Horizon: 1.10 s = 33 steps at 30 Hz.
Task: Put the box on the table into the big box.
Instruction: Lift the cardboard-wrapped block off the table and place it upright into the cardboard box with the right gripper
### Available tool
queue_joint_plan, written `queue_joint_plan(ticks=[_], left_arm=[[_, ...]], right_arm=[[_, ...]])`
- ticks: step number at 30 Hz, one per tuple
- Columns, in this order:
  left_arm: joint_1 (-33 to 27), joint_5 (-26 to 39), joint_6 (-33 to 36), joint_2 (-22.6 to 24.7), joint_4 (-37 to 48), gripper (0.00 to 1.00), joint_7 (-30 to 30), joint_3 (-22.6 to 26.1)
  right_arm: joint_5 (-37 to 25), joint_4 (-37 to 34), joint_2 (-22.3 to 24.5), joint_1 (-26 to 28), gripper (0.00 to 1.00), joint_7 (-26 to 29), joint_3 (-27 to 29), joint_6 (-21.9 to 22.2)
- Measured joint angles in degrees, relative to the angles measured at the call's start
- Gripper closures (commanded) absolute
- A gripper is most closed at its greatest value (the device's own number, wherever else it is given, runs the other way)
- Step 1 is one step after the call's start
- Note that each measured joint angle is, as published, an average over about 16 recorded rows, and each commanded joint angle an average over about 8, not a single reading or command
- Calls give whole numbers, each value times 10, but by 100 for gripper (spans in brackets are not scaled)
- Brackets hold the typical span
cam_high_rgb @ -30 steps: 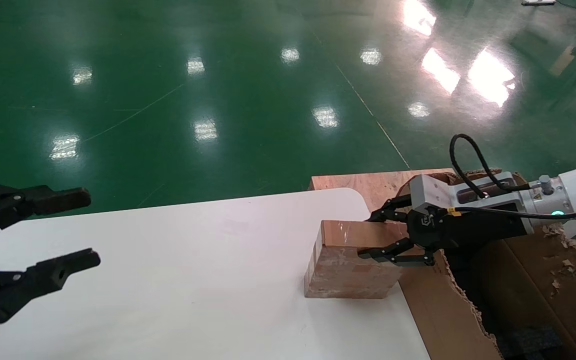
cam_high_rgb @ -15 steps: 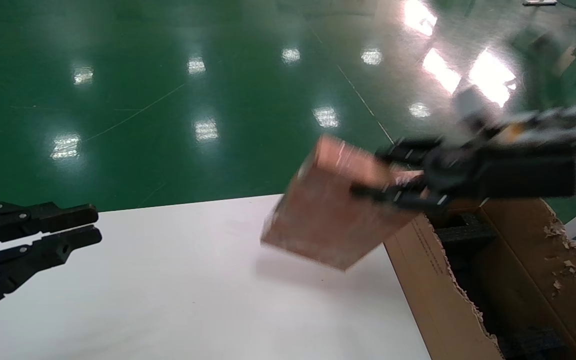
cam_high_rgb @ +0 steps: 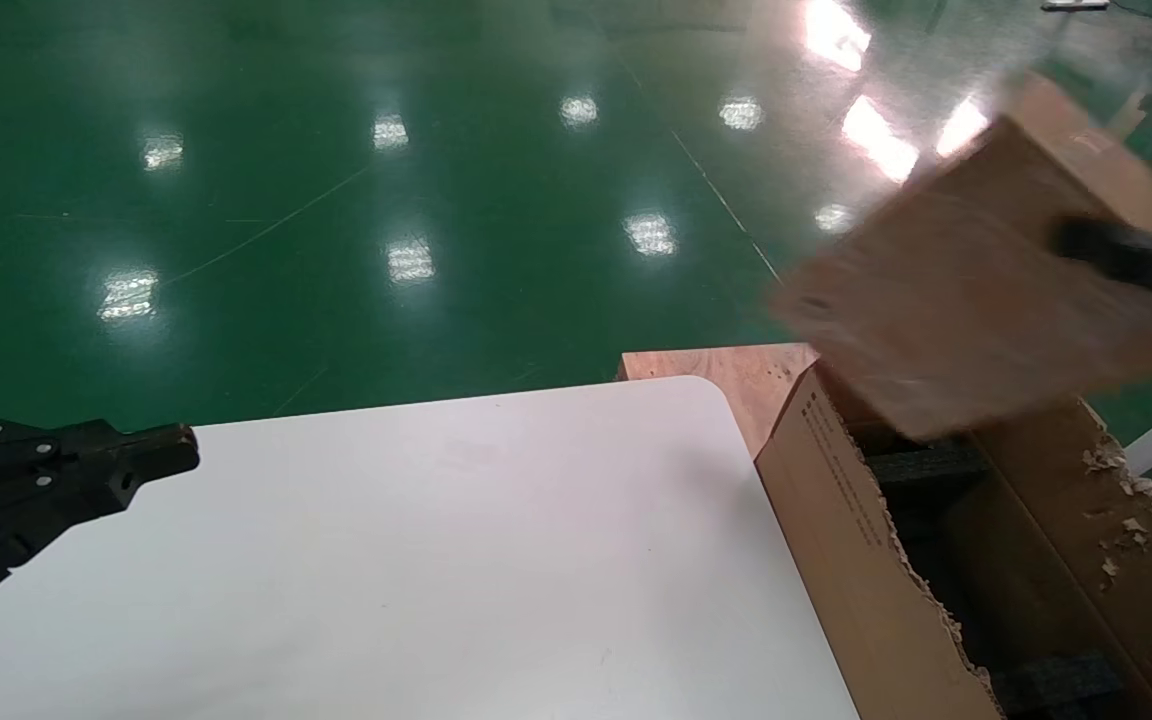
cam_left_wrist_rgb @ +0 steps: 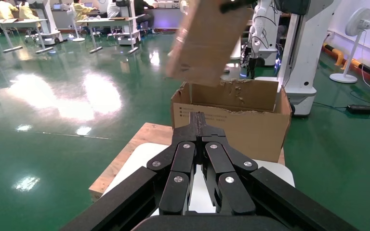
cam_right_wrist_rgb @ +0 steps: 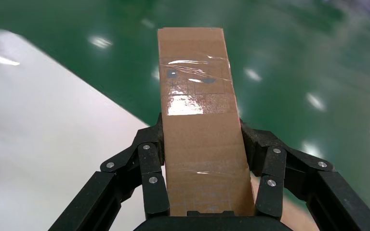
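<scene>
The box (cam_high_rgb: pixel 976 290), pinkish-brown and taped, hangs tilted in the air above the far end of the big box (cam_high_rgb: pixel 836 520), clear of the table (cam_high_rgb: pixel 436 560). My right gripper (cam_right_wrist_rgb: pixel 200 132) is shut on the box (cam_right_wrist_rgb: pixel 197 120), one finger pressed to each long side; in the head view only a dark finger (cam_high_rgb: pixel 1126 258) crosses the box at the right edge. The box (cam_left_wrist_rgb: pixel 207 38) also hovers over the open big box (cam_left_wrist_rgb: pixel 231 130) in the left wrist view. My left gripper (cam_high_rgb: pixel 171 450) sits over the table's left side, fingers pressed together, holding nothing.
A plywood board (cam_high_rgb: pixel 736 365) lies under the big box past the table's rounded corner. The carton's torn flap edge (cam_high_rgb: pixel 926 600) runs along the table's right side, with black foam (cam_high_rgb: pixel 1056 680) inside. Green floor lies beyond. A white machine column (cam_left_wrist_rgb: pixel 308 48) stands behind the carton.
The right gripper lifted the box off the table and swung it up and to the right, over the big box. The left gripper's fingers went from wide apart to closed.
</scene>
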Motion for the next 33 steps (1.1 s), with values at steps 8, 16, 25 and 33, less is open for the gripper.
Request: queue_joint_plan(ticks=[8, 16, 25, 33], left_arm=[[0, 0, 0, 0, 0, 100, 0, 0], [0, 0, 0, 0, 0, 100, 0, 0], [0, 0, 0, 0, 0, 100, 0, 0], [0, 0, 0, 0, 0, 100, 0, 0]], right_arm=[[-22, 93, 138, 33, 100, 33, -92, 120], [-6, 95, 181, 93, 100, -1, -236, 212], [9, 61, 194, 155, 100, -37, -348, 276], [16, 13, 188, 196, 100, -59, -404, 294]])
